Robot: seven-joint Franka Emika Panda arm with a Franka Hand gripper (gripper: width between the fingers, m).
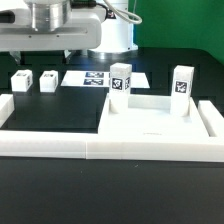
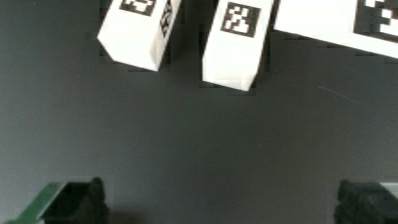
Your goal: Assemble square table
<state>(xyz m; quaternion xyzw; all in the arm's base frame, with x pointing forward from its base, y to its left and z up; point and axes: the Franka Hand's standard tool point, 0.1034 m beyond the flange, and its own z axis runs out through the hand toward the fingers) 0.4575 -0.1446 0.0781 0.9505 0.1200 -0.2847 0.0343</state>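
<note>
The white square tabletop [image 1: 150, 112] lies in the exterior view's right half, against the border wall. Two white tagged legs [image 1: 120, 78] [image 1: 181, 82] stand upright on it. Two more loose legs [image 1: 20, 82] [image 1: 48, 80] lie on the black table at the left; in the wrist view they show as two white blocks [image 2: 139, 35] [image 2: 240, 45]. My gripper [image 2: 221, 205] hangs above the bare table just short of them, open and empty, with only its dark fingertips [image 2: 71, 200] showing. The arm [image 1: 47, 15] is at the exterior view's top left.
A long low white border wall [image 1: 60, 140] runs along the front and up both sides. The marker board [image 1: 100, 77] lies flat behind the tabletop and also shows in the wrist view [image 2: 347, 20]. The robot's base [image 1: 112, 38] stands at the back.
</note>
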